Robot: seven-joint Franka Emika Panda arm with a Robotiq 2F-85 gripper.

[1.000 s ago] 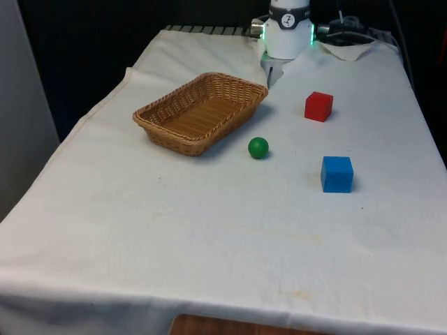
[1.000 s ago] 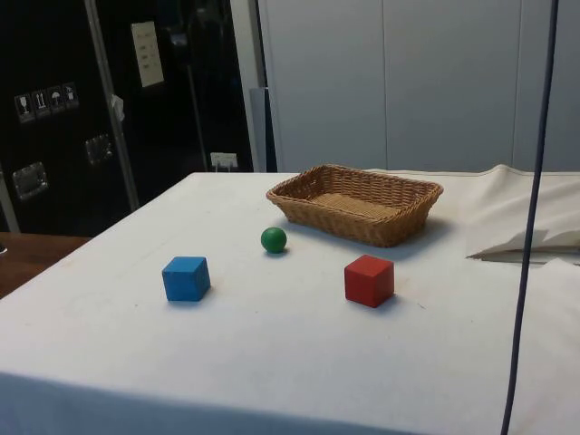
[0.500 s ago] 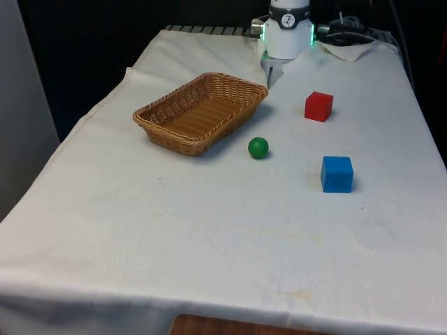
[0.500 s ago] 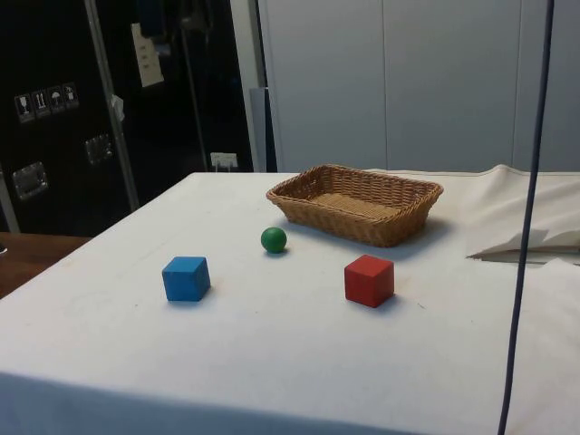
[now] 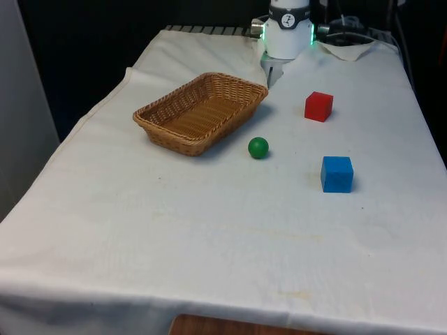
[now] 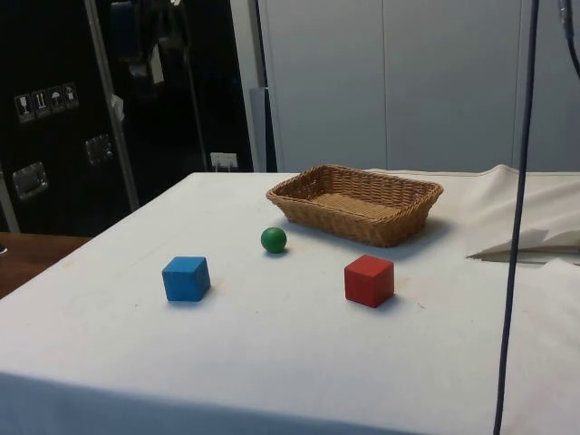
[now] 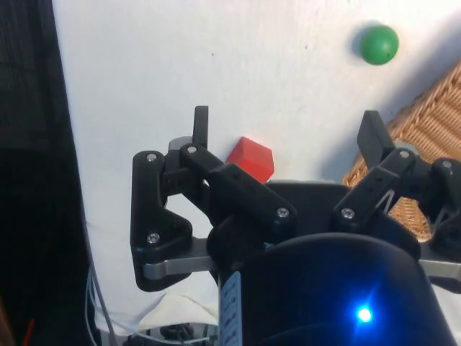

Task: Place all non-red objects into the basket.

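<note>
The surface (image 5: 209, 230) is covered with a white cloth and carries every object listed here. The claw (image 7: 284, 126) is raised well above it, and in the wrist view its two fingers (image 7: 200, 128) stand wide apart with nothing between them: the claw is open and empty.

The basket (image 5: 201, 112) is a rectangular wicker tray with a woven rim. In the wrist view one corner of the basket (image 7: 425, 122) lies beneath and just beside one finger of the claw, so the basket is the object nearest that finger. Its interior, as seen in the side view (image 6: 355, 203), holds nothing.

The blue cube (image 5: 337, 174) rests flat on the cloth, well apart from the claw and farther from it than any other object. In the side view the blue cube (image 6: 187, 277) stands clear of its neighbours.

The red cube (image 5: 318, 106) rests flat on the cloth. In the wrist view the red cube (image 7: 250, 158) appears below the claw, next to the other finger and partly hidden by the finger linkage. It touches nothing else (image 6: 369, 280).

The green ball (image 5: 258, 147) lies on the cloth outside the basket, near its long side but not touching it (image 6: 274, 239). In the wrist view the green ball (image 7: 379, 45) lies beyond the fingertips, well apart from the claw.
</note>
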